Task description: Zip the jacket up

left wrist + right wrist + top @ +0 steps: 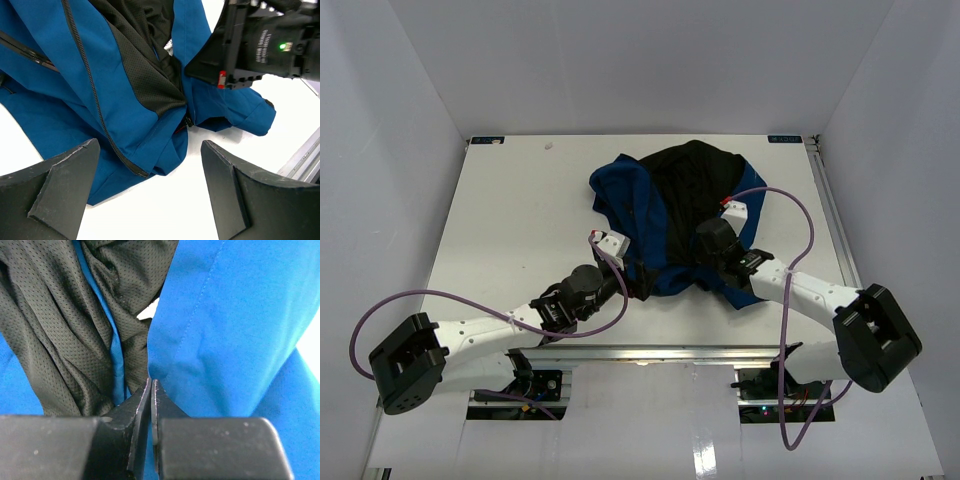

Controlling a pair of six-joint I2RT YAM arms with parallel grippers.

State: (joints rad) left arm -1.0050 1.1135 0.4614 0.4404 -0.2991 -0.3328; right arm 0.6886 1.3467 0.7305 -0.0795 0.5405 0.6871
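The royal-blue jacket (632,200) lies crumpled at the table's middle right, with its black lining (690,185) facing up. My left gripper (636,278) hovers at its near left hem with the fingers wide open. In the left wrist view the dark zipper (95,100) runs down the blue front and ends between those open fingers (150,146). My right gripper (704,256) hovers over the jacket's near right part. Its jaws (151,382) are shut above the fabric where the blue front (225,315) meets the black mesh lining (60,330). A white label (147,312) peeks out just beyond.
The white table (520,200) is boxed in by pale walls. A metal rail (650,352) runs along the near edge and another (840,240) along the right side. Purple cables (805,225) loop off both arms. The right arm's wrist (265,40) hangs over the jacket's near flap.
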